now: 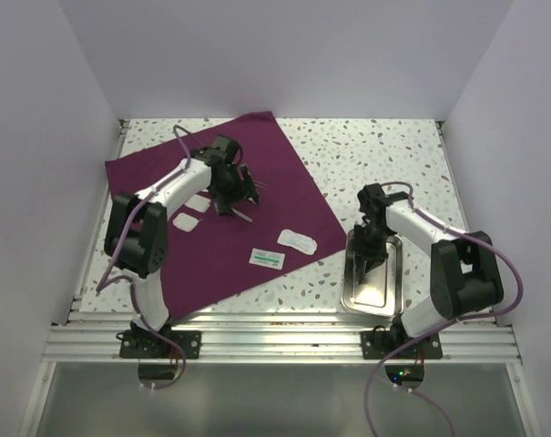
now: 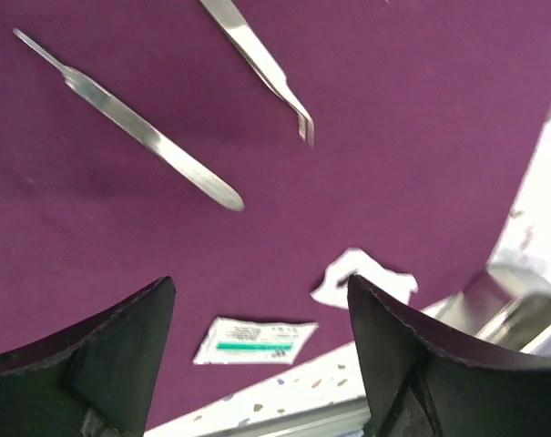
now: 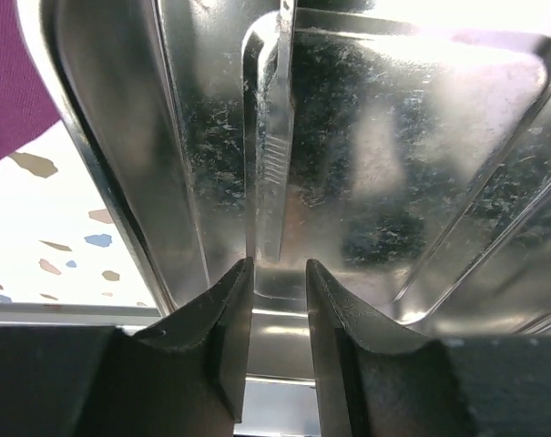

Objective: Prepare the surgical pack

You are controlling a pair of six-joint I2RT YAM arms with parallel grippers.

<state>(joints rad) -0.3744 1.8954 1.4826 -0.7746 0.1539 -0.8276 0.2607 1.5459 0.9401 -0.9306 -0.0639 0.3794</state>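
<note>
Left end effector [image 2: 260, 284] gapes empty — right end effector [image 3: 279, 266] barely parted around instrument [image 3: 273, 155], grip unclear.

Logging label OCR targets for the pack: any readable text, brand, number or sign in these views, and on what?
Nothing can be read as text in any view.
Green-striped packet: it carries printed lines, too small and blurred to read.
Steel tray: no marking visible.
Metal instrument in the tray: ridges only, no lettering visible.
Purple cloth: plain, no label visible.
</note>
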